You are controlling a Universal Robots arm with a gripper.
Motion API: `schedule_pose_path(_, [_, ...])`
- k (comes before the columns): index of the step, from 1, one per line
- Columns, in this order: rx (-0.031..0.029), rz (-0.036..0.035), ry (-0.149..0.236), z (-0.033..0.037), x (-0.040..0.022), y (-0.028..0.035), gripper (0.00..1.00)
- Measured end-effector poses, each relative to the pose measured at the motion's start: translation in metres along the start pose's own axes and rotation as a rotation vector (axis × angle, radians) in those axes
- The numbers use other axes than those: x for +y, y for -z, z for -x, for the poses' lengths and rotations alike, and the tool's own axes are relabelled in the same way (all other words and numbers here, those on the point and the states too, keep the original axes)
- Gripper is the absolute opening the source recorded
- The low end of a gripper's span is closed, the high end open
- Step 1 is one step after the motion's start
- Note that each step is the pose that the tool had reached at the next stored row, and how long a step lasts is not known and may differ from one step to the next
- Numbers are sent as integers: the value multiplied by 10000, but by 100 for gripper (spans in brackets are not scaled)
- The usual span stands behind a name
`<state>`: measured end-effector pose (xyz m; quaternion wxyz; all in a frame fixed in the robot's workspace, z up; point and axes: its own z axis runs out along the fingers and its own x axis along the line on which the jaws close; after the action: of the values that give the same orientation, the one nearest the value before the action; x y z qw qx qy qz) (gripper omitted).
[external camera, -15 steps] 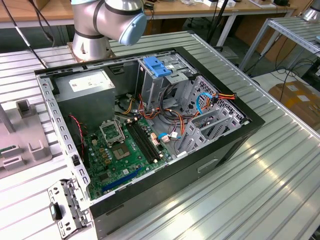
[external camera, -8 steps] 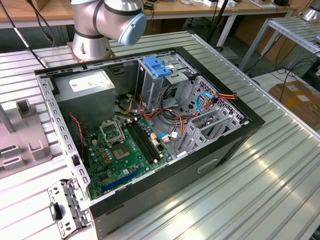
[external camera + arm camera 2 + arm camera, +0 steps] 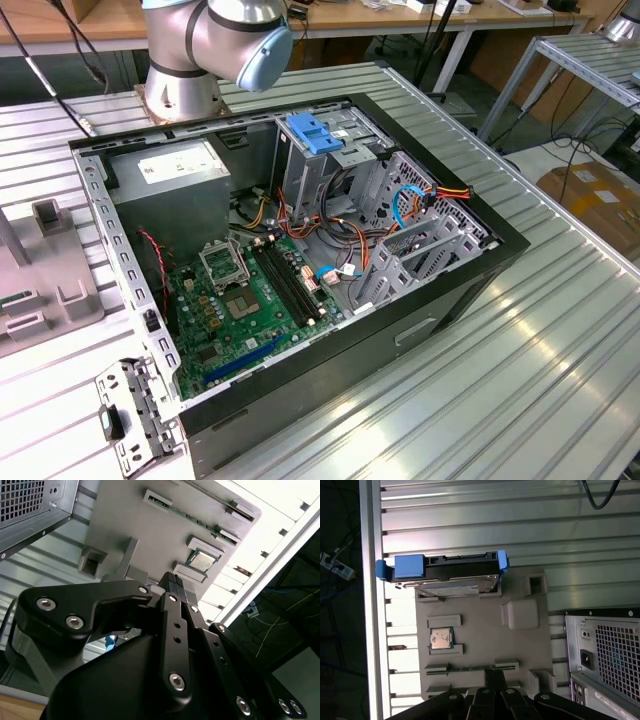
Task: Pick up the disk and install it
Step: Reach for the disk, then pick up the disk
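In the exterior view the arm (image 3: pixel 215 40) is cut off by the frame. The grey fixture (image 3: pixel 40 275) beside the open computer case (image 3: pixel 300 260) is only partly in shot.

In the first wrist view the disk (image 3: pixel 442 572) stands on edge at one end of the fixture, its label face mostly hidden. The gripper (image 3: pixel 494 672) hangs over the fixture, well apart from the disk.

In the second wrist view its fingers (image 3: pixel 175 612) are pressed together on nothing, with a processor chip (image 3: pixel 202 560) in the fixture beyond them.

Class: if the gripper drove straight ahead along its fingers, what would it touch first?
Most likely the grey holder tray, near its edge closest to the gripper; the disk sits at the tray's far end, beyond that. Depth is unclear, so treat this as probable.
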<state>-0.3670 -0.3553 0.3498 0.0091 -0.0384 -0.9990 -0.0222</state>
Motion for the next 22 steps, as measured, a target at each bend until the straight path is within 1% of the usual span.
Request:
schedule_pose_path(16, [0, 20, 1, -173, -16, -83, 11])
schedule_pose_path(17, [2, 18, 1, -203, 18, -104, 11])
schedule_pose_path(18, [2, 19, 1, -211, 114, -115, 11])
schedule_pose_path(22, [2, 19, 2, -211, 122, -116, 11])
